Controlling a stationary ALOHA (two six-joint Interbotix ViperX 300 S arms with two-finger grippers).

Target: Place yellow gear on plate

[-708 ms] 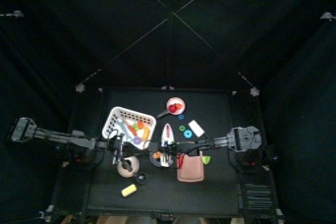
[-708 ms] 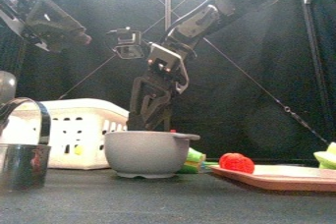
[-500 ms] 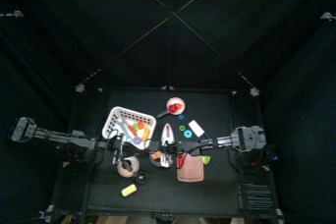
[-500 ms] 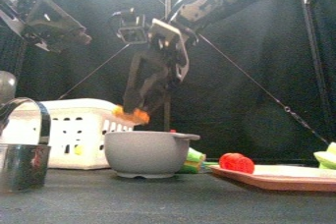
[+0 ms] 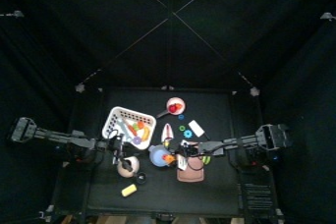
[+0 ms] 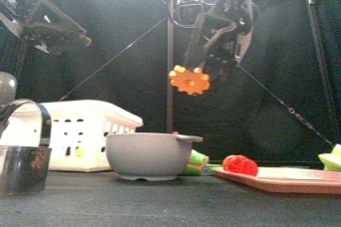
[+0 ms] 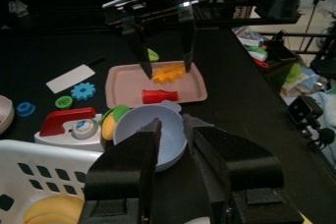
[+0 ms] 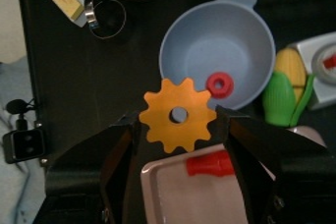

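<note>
The pickup was done and the placing was not. The right gripper [image 6: 197, 70] had its jaws clamped on the yellow gear [image 6: 189, 80], gripping it by its rim with the toothed face in plain sight. The gear hung well clear of the tabletop [image 6: 173, 201], high over the middle. The round blue dish stood about mid-tabletop, just beside the pink board [image 8: 178, 184] on its right. From the right wrist view, the gear sat over the dish's near rim and the board's edge, not squarely over the board. A small red piece [image 8: 221, 83] lay inside the dish. What remained, by my judgement, was to centre the gear over the board, lower it and let go. The left gripper [image 7: 184, 130] rested towards the left edge by the white basket [image 7: 39, 174], jaws apart and empty.
</note>
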